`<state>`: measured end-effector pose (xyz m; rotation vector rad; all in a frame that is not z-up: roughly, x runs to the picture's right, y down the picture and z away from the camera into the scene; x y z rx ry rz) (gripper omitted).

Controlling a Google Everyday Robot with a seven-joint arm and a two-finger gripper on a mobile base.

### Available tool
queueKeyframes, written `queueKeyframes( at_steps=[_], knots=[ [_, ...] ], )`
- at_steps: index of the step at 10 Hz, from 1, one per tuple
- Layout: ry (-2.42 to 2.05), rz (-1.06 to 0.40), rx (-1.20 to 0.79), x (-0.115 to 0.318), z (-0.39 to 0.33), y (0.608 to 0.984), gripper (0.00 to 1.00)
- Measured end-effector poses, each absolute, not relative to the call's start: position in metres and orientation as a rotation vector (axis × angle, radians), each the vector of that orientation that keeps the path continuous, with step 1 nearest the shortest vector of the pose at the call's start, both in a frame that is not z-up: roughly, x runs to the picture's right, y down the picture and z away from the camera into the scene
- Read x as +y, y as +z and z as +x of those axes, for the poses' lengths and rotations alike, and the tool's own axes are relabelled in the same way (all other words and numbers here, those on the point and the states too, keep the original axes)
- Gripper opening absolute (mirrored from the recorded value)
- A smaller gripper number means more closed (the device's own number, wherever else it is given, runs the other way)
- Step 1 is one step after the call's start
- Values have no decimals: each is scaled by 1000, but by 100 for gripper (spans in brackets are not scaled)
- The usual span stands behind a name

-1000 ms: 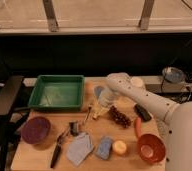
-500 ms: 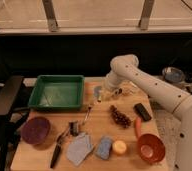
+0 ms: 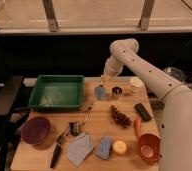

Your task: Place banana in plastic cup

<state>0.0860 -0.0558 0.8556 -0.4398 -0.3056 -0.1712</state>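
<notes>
Gripper (image 3: 107,78) hangs over far edge of table (image 3: 49,117), directly above plastic cup (image 3: 99,92). We see pale yellow at its tip, likely banana (image 3: 105,78); fingers appear to be opening. Cup stands upright just below, not touching. Metal cup (image 3: 117,92) just right of it, green tray (image 3: 57,92) to left, grape bunch (image 3: 120,116) nearer us, below right.

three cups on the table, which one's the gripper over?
The light-blue plastic cup: the gripper hangs just above it. The metal cup sits beside it; the orange cup is far off.
</notes>
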Motion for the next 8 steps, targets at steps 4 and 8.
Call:
queueKeyframes(
  at_steps=[4,8],
  knots=[
    [-151,-465,-349,-28,82,896,78],
    [-148,-461,-406,-22,63,894,78]
  ],
)
